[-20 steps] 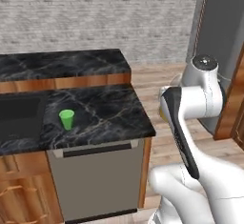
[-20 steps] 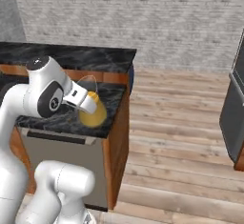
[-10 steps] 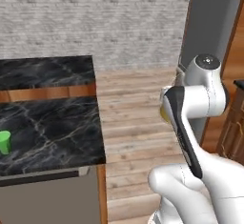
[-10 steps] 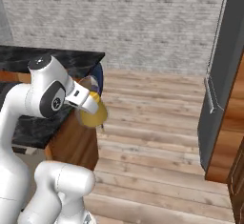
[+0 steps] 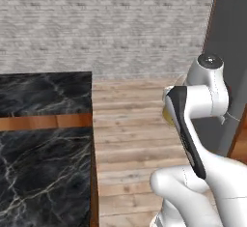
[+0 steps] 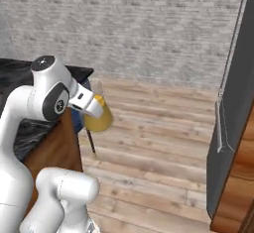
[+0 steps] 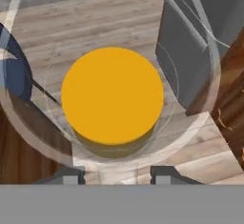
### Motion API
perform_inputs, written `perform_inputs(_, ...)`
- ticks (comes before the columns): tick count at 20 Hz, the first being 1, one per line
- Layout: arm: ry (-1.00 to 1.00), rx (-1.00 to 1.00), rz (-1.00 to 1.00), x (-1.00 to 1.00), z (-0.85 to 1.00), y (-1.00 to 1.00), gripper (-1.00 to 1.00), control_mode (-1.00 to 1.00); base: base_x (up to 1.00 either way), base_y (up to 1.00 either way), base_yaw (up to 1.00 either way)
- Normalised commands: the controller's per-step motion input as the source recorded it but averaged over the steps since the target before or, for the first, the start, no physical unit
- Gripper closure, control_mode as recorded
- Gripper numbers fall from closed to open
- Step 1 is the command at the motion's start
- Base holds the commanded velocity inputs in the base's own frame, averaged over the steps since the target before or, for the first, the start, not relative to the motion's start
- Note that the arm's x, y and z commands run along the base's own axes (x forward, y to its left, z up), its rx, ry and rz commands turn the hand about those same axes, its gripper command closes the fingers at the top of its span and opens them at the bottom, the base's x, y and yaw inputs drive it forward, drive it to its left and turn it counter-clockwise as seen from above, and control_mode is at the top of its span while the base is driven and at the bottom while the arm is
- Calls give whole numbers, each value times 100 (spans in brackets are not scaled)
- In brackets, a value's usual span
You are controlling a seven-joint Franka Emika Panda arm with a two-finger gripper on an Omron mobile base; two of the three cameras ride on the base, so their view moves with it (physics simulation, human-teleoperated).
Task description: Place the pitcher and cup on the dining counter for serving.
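Pincer: gripper (image 7: pixel 114 171) pinching pitcher (image 6: pixel 97 112), fingertips low-centre in hand view, one each side of its rim.
Pitcher: amber, carried mid-air over wood floor (image 6: pixel 163 143), centre-left of right base view.
Dining counter: black marble slab (image 5: pixel 46 93), left edge of left base view; nothing on it in shot.
Risk: base swing w/ tilted load could slip pitcher from grip or clip counter corner.

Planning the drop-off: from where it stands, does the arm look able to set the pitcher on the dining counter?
Probably yes. The end effector holds the pitcher just past the end of the dining counter, above that slab's height, with a blue chair between them; a swing back left should reach it.
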Motion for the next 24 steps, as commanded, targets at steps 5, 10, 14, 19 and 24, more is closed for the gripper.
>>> perform_inputs(5,0,0,0,0,0,0,100,100,100,-50,53)
perform_inputs(10,0,0,0,0,0,0,100,100,89,-61,67)
perform_inputs(14,0,0,0,0,0,0,100,100,49,-79,69)
perform_inputs(19,0,0,0,0,0,0,100,100,27,-69,76)
perform_inputs(24,0,0,0,0,0,0,100,100,11,-59,83)
